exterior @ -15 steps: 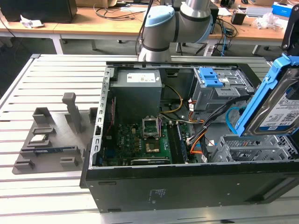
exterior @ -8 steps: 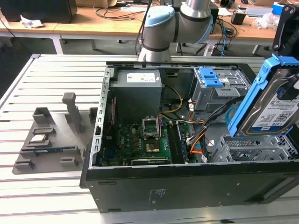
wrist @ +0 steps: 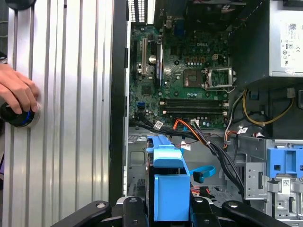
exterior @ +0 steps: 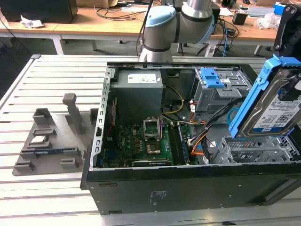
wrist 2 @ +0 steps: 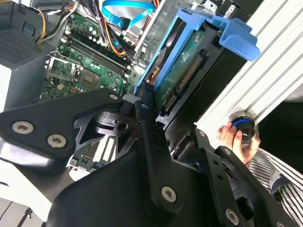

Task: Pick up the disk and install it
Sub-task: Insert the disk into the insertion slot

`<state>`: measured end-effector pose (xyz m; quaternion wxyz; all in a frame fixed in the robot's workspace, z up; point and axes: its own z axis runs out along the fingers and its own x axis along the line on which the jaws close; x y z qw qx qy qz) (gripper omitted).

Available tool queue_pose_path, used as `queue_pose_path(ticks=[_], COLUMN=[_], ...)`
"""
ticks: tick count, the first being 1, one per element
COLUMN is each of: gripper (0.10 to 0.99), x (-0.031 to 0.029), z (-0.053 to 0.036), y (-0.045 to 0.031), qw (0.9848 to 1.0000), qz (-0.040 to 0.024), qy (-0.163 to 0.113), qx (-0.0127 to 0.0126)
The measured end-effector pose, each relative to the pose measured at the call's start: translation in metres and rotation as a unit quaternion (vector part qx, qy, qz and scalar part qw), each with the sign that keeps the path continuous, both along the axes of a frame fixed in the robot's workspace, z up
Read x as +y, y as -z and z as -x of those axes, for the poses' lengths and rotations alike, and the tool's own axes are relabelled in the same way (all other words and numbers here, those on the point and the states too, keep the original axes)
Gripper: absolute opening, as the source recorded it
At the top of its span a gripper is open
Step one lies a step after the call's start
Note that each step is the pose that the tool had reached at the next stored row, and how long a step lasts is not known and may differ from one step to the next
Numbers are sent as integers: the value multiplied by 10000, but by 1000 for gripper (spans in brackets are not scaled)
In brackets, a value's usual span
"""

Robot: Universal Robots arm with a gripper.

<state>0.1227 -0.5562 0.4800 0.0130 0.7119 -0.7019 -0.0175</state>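
Over the open computer case [exterior: 188, 193]: the disk [exterior: 277, 110], silver in its blue bracket, hangs tilted above the grey drive cage [exterior: 254, 150] at the case's end on the exterior view's right; whether the two touch cannot be told.
Gripper [wrist: 169, 215]: black fingers [wrist: 135, 210] clamp the disk's two sides.
Inside the case: green motherboard [exterior: 136, 143], grey power supply [exterior: 138, 92], orange and black cables [exterior: 197, 143], a second cage with a blue latch [exterior: 214, 77].
Beside the case, exterior view's left: grey holder [exterior: 51, 141] carrying a small square chip [exterior: 38, 140].
Beside the case, on the slatted table [wrist: 71, 94]: a person's hand [wrist: 16, 90] rests on a black-and-blue knob [wrist: 16, 116].
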Motion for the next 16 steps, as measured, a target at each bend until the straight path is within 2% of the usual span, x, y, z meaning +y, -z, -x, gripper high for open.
queue_pose_path(ticks=[4,6,8,13,16], gripper=[365,365,365,365,365], x=[0,2,10,85,105], z=[3,2,2,-35,-74], y=[1,25,46,163,238], qw=[10000,9997,9995,9994,9994], qz=[-1,0,0,1,1], qy=[4,257,327,349,349], qx=[0,0,0,17,24])
